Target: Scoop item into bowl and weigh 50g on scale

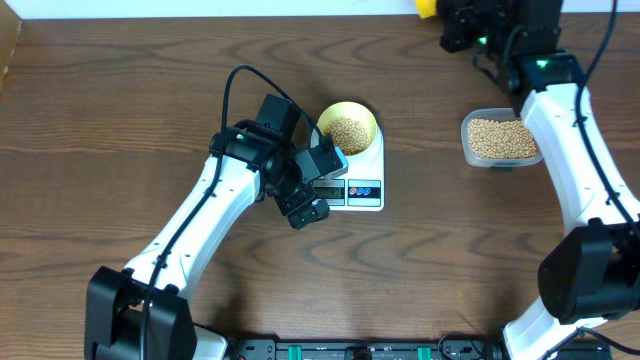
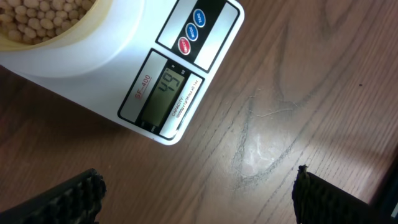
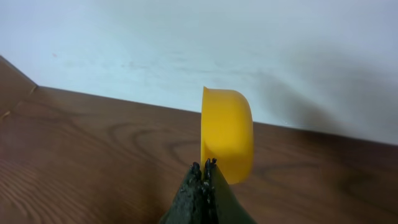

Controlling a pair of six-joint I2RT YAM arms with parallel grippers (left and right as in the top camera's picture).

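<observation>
The pale-yellow bowl (image 1: 372, 118) stands on the white scale (image 1: 367, 190) at mid-table, partly filled with tan beans, the item (image 1: 348, 132). In the left wrist view the bowl's rim (image 2: 93, 28) and beans (image 2: 34, 15) fill the top-left corner, and the scale's display (image 2: 163, 93) reads 49. My left gripper (image 1: 320, 187) (image 2: 198, 186) hangs open over bare wood just in front of the display, with nothing between its fingers. My right gripper (image 1: 452, 30) (image 3: 204, 167) is far back on the right, shut on the thin handle of a yellow scoop (image 1: 427, 8) (image 3: 229, 143), whose cup is tipped on its side.
A clear plastic tub (image 1: 466, 135) holding more beans sits to the right of the scale, under the right arm. The pale back wall (image 3: 249, 50) rises close behind the scoop. Scuff marks (image 2: 258, 149) show on the wood beside the scale.
</observation>
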